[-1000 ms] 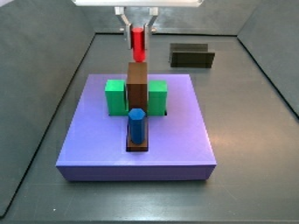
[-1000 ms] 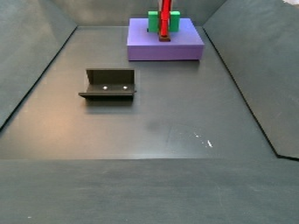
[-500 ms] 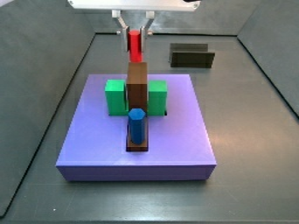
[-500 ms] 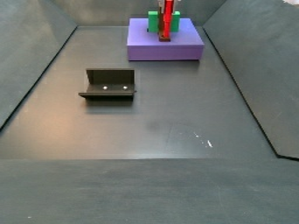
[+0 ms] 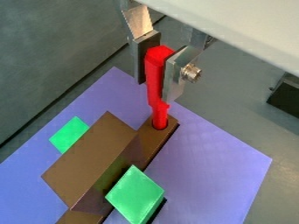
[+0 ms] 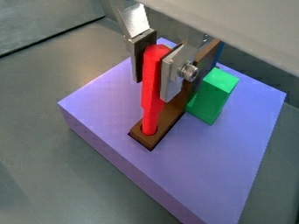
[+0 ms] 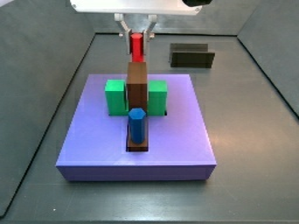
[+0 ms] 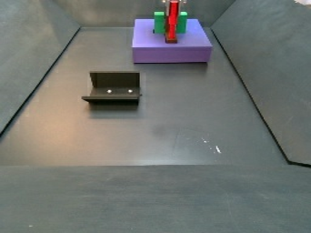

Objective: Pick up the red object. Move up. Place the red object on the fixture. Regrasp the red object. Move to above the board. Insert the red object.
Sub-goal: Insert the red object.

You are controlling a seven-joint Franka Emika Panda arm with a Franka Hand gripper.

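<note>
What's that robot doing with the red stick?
The gripper is over the purple board and holds the red object upright between its fingers. In both wrist views the stick's lower tip sits at the slot in the board, right by the end of the brown block, so it seems to be at the pushing-in step. The fixture stands apart on the floor with nothing on it. A blue peg stands on the board too.

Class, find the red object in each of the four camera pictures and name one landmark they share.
Wrist view: red object upright in the gripper, tip at the brown block's slot.
Wrist view: same.
Side view: behind the brown block.
Side view: top edge, over the board.
Shared landmark: the board.
</note>
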